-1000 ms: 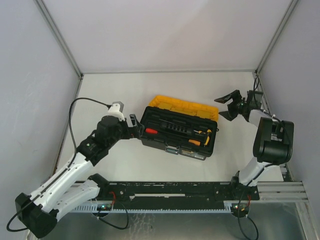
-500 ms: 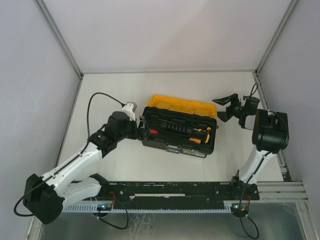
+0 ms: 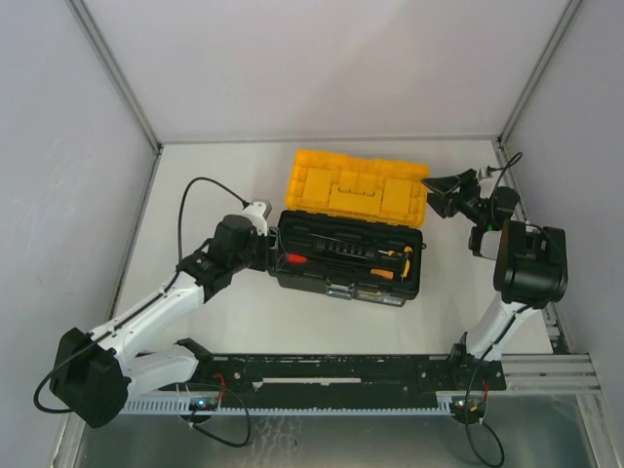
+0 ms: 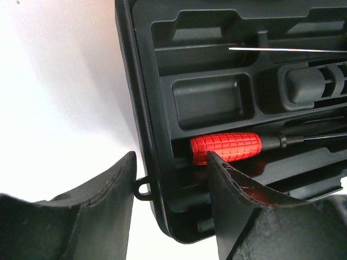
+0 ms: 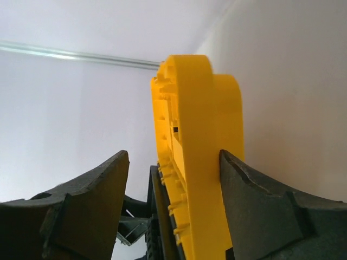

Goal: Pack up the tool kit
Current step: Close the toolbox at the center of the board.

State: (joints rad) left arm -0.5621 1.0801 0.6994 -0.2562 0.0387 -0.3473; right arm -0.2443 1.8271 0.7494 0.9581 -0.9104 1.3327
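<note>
The black plastic toolbox (image 3: 351, 265) sits mid-bench (image 3: 224, 175), its yellow hinged lid (image 3: 357, 185) raised along its far side. The right claw (image 5: 173, 154) stands spread astride the lid's right-hand edge. The left claw (image 4: 171, 157), also spread, straddles the box's left wall, one finger beside the red-handled screwdriver (image 4: 226, 147) inside.

The toolbox (image 3: 348, 289) is a black plastic case standing open near the middle of the table (image 3: 224, 175), its long side running left to right and slightly skewed. Its yellow lid (image 3: 357, 185) is raised on the far hinge, with the ribbed inner face turned toward the near side. In the black tray (image 4: 209, 100) a red-handled screwdriver (image 4: 225, 147) lies at the left end with its shaft pointing right, and orange and yellow handles (image 3: 382, 275) lie at the right end.
</note>
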